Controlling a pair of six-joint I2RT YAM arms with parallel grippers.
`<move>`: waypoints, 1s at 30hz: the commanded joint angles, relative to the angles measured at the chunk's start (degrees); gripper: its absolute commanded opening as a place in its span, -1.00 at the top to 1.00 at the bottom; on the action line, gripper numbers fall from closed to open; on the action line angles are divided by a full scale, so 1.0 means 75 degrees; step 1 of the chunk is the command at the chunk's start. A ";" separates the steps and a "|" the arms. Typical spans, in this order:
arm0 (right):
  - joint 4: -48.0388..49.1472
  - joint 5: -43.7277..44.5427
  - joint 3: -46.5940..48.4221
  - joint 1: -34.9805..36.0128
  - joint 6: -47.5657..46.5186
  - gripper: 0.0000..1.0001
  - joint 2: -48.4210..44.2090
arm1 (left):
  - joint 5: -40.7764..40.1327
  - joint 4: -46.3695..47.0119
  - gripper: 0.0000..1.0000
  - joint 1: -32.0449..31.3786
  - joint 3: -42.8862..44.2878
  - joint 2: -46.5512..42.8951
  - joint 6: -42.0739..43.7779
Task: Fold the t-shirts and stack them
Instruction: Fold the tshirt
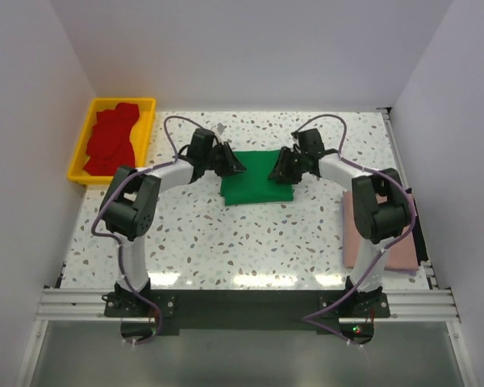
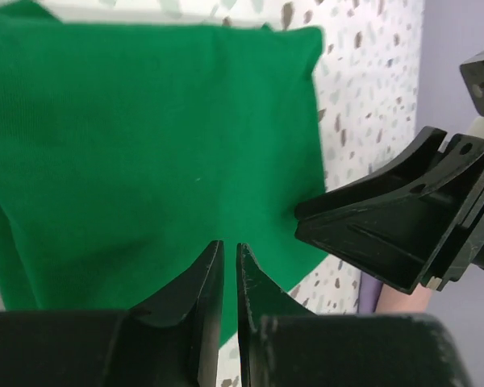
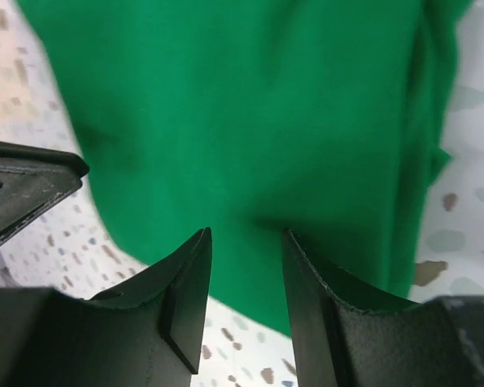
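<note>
Green t-shirt [image 1: 256, 179]: folded, frame centre, long axis L–R, between claws. L claw [image 2: 230, 250] slit-open, R claw [image 3: 246, 235] half-open, both empty.

Left fingers [image 2: 195, 302] a slit apart (right fingers [image 3: 185, 282] wider)

White-and-black arms [image 1: 171, 172], looping purple cables [image 1: 176, 119], black tapered tool fingers [image 2: 198, 302]

green t-shirt [image 1: 256, 181]: folded, centre | pink t-shirt [image 1: 395, 260]: right (flat) | red t-shirts [image 1: 111, 141]: heaped far-left
</note>
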 commanded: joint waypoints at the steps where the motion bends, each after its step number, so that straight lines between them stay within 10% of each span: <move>1: 0.0372 0.0341 -0.0350 -0.0156 -0.0098 0.13 0.0174 | 0.0000 0.0342 0.68 -0.0081 -0.0112 0.0379 0.0068; 30: 0.0008 0.0249 0.0645 -0.1340 -0.0989 -0.53 0.1041 | 0.0318 -0.0513 0.41 -0.1218 0.0802 0.1000 0.0560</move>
